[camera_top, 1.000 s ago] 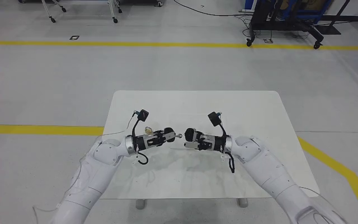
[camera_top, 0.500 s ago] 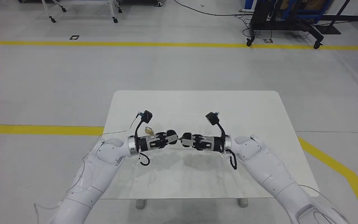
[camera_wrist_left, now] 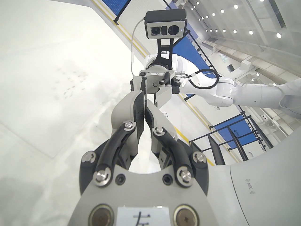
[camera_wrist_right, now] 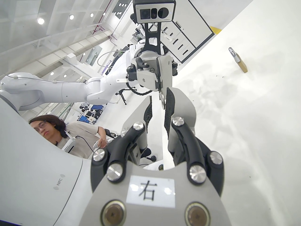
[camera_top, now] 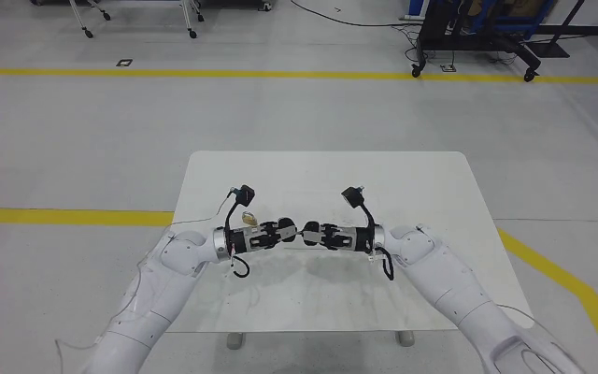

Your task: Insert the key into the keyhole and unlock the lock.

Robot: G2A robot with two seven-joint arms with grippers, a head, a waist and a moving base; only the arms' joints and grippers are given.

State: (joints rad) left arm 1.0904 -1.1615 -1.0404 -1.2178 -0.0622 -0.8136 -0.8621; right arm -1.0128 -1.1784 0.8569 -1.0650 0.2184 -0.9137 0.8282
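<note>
L gripper (camera_wrist_left: pixel 144 98) jaws together, clamped on the small flat silver metal key (camera_wrist_right: pixel 162 98). In L wrist view the key is only a thin sliver seen edge-on betw the black ribbed pads (camera_wrist_left: pixel 138 109), most of it hidden. Key's free end sticks out past the L fingertips toward the R gripper (camera_wrist_right: pixel 159 97), which faces it tip to tip above the white table (camera_top: pixel 420 187). R jaws apart w/ nothing gripped. The key's end sits in their gap, close against one pad; touching or not, can't tell. In top view the L gripper (camera_top: pixel 287 230) and R gripper (camera_top: pixel 312 231) sit nose to nose, and the key betw them is too small to make out. Brass-bodied padlock w/ silver shackle (camera_wrist_right: pixel 240 63) lies on the table, well apart from both sets of jaws. In top view the padlock (camera_top: pixel 249 218) is back beside the L arm's wrist, partly covered by it. Keyhole can't be made out.
</note>
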